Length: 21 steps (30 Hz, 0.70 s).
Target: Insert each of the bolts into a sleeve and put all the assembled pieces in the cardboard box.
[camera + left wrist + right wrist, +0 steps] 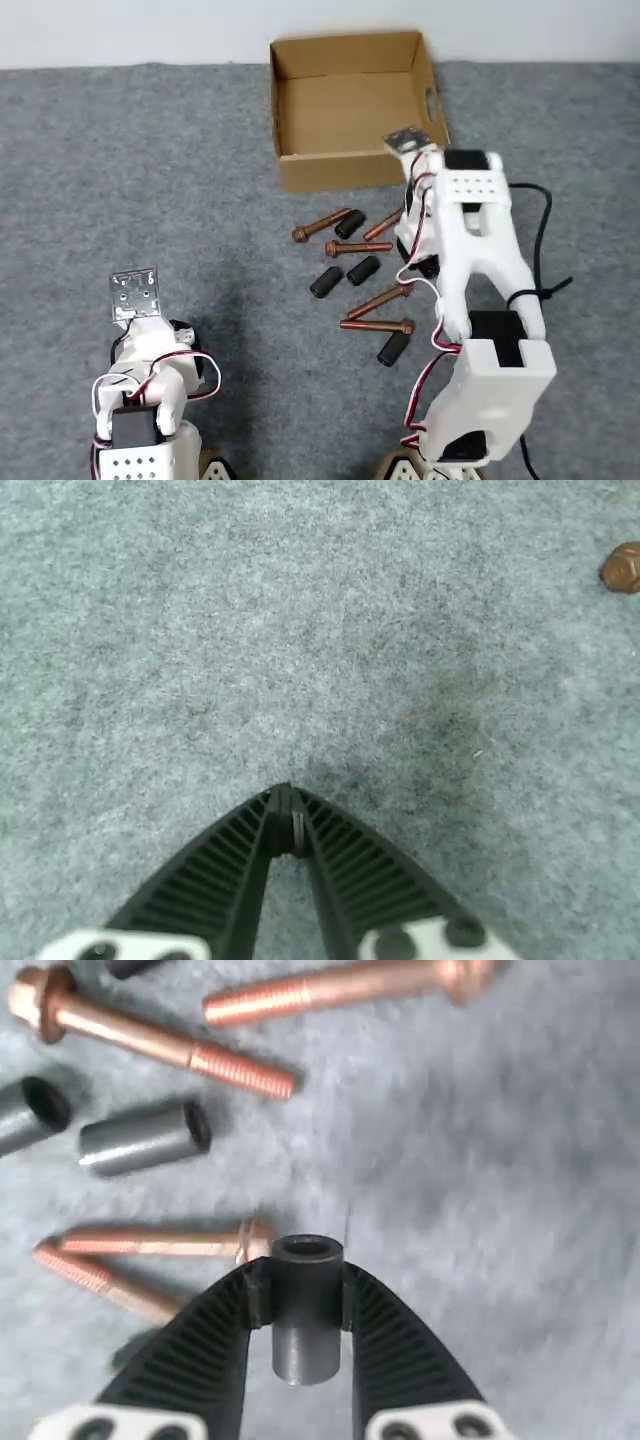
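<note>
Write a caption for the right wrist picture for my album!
The right gripper pinches a dark sleeve, with copper bolts and more sleeves lying on the grey carpet.

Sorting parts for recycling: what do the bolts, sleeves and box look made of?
Bolts: metal, copper-coloured with a slight sheen, threaded ends. Sleeves: dark grey matte tubes, metal or plastic, hard to tell. Box: plain brown cardboard, dull, with folded flaps.

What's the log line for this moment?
right gripper: shut on dark cylindrical sleeve | left gripper: shut | copper bolts: loose beside brown cardboard box
</note>
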Available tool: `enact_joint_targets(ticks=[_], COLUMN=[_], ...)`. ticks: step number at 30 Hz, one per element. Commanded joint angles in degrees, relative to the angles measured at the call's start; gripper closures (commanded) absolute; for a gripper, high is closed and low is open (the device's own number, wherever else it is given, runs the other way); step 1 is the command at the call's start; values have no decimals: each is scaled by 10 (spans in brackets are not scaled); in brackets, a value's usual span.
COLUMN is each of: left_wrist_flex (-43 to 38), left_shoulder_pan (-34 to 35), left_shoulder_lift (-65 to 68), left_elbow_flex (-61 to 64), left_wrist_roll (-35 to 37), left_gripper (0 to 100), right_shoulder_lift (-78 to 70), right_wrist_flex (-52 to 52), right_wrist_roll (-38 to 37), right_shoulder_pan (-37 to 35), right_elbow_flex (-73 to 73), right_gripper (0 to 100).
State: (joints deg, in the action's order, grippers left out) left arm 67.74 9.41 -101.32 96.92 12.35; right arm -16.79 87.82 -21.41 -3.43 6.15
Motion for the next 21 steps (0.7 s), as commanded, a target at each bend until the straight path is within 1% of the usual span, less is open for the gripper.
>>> enact_joint_targets(ticks=[1, 3, 5, 7, 11, 13, 17, 21], left_wrist_flex=[2, 2, 2, 2, 2, 2, 4, 4], left_shoulder_pan=[4, 4, 4, 4, 3, -11, -47, -52], left_shoulder_lift=[-4, -4, -4, -4, -4, -4, -4, -4], left_elbow_flex=[-3, -3, -3, -3, -3, -3, -3, -3], left_wrist_roll=[-2, -2, -2, -2, -3, -3, -3, -3], left_gripper=[994, 994, 994, 994, 994, 994, 994, 994], right_shoulder_lift=[7, 7, 25, 65, 172, 228, 335, 442], right_wrist_flex=[117, 154, 152, 150, 149, 147, 147, 145], right_wrist_roll=[65, 113, 170, 208, 217, 218, 218, 220], right_shoulder_pan=[17, 22, 42, 60, 89, 102, 126, 146], right_elbow_flex=[89, 111, 96, 80, 44, 15, -68, -171], right_gripper=[989, 989, 989, 989, 989, 989, 989, 989])
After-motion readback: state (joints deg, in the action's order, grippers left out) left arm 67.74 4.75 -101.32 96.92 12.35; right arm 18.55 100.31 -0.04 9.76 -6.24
